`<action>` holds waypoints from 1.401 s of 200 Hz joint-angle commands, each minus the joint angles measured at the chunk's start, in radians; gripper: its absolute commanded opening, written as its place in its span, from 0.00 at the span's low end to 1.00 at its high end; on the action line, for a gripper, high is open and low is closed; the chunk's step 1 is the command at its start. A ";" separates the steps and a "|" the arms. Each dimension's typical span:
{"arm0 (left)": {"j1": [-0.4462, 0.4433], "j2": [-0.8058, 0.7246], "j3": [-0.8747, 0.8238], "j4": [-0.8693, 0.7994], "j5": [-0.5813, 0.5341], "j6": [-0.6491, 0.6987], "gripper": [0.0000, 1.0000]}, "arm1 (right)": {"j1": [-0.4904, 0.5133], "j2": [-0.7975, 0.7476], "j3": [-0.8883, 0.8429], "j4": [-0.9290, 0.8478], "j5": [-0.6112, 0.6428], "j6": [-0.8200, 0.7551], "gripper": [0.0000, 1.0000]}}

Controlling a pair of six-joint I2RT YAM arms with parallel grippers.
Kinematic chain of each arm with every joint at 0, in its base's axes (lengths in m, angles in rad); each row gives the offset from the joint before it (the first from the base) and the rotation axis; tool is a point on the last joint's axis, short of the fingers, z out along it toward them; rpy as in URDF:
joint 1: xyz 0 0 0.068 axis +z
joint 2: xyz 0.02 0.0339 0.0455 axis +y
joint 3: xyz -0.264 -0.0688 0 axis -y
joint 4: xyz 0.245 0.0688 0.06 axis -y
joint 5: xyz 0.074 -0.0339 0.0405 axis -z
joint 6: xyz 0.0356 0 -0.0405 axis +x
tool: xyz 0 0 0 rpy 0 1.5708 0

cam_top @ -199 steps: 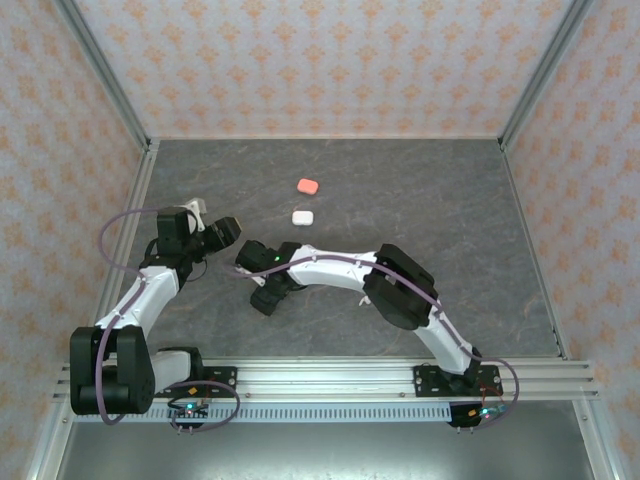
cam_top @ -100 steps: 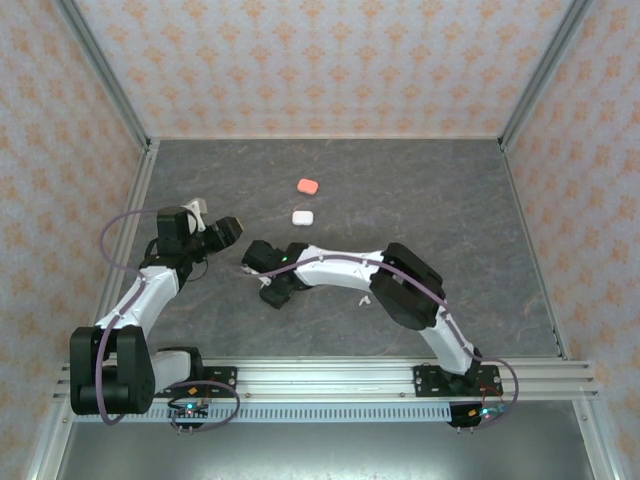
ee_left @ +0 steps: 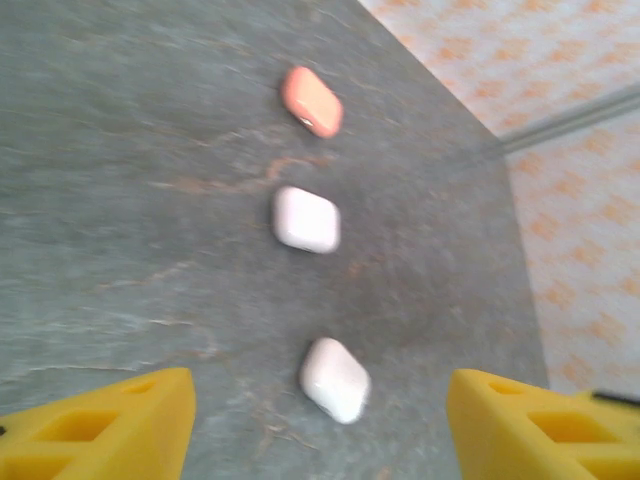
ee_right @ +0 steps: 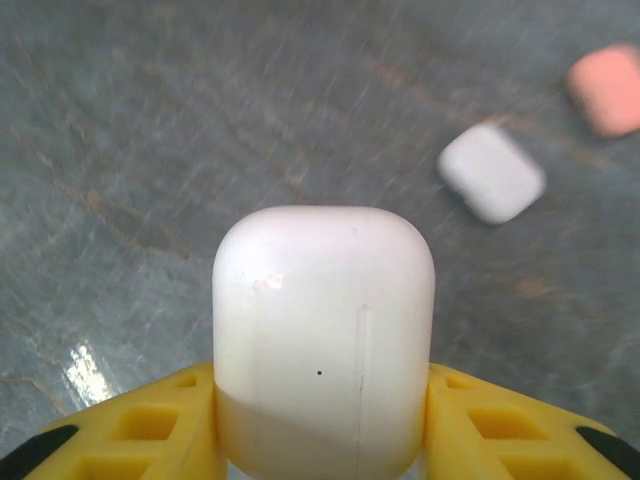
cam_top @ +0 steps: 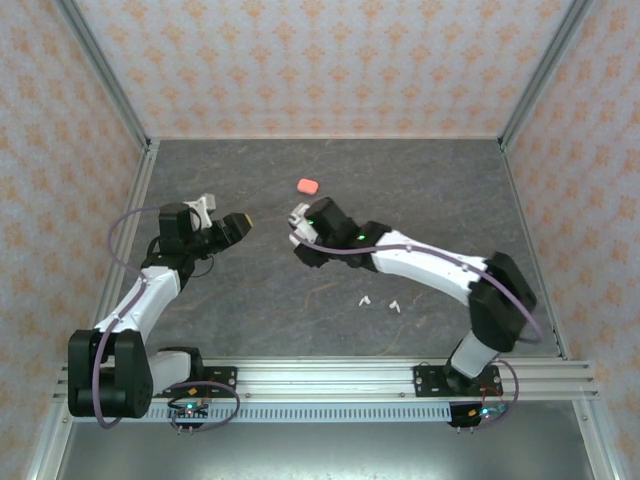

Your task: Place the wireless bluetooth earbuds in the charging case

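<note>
white case point(ee_right: 322, 330) between right fingers point(ee_right: 130, 430)

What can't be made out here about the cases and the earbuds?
- Top external: the two white earbuds are too small to tell how they lie.
- Right wrist: the frame's bottom edge and the right gripper hide the base of the held white case.
- Left wrist: blur wipes out any lid seam on the pink case and the two white cases.

Grey table point(cam_top: 430, 190) carries pink case point(cam_top: 307, 185), two white cases point(ee_right: 491, 172), two earbuds point(cam_top: 364, 299).
</note>
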 commanded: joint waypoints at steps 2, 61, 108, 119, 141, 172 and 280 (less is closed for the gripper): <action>-0.054 -0.038 0.075 0.074 0.110 -0.047 0.65 | -0.027 -0.116 -0.079 0.141 -0.031 -0.110 0.44; -0.187 -0.090 0.176 0.168 0.180 -0.060 0.63 | -0.076 -0.286 -0.123 0.249 -0.147 -0.319 0.44; -0.251 -0.108 0.225 0.104 0.217 0.012 0.63 | -0.082 -0.262 -0.066 0.223 -0.211 -0.389 0.44; -0.264 -0.102 0.230 0.097 0.218 0.017 0.63 | -0.082 -0.249 -0.046 0.214 -0.231 -0.388 0.44; -0.283 -0.086 0.242 0.055 0.198 0.060 0.62 | -0.082 -0.236 -0.023 0.208 -0.238 -0.374 0.44; -0.290 -0.054 0.247 0.059 0.206 0.047 0.60 | -0.081 -0.227 -0.014 0.222 -0.261 -0.365 0.44; -0.351 0.031 0.294 0.053 0.229 0.077 0.23 | -0.082 -0.206 0.004 0.214 -0.221 -0.374 0.45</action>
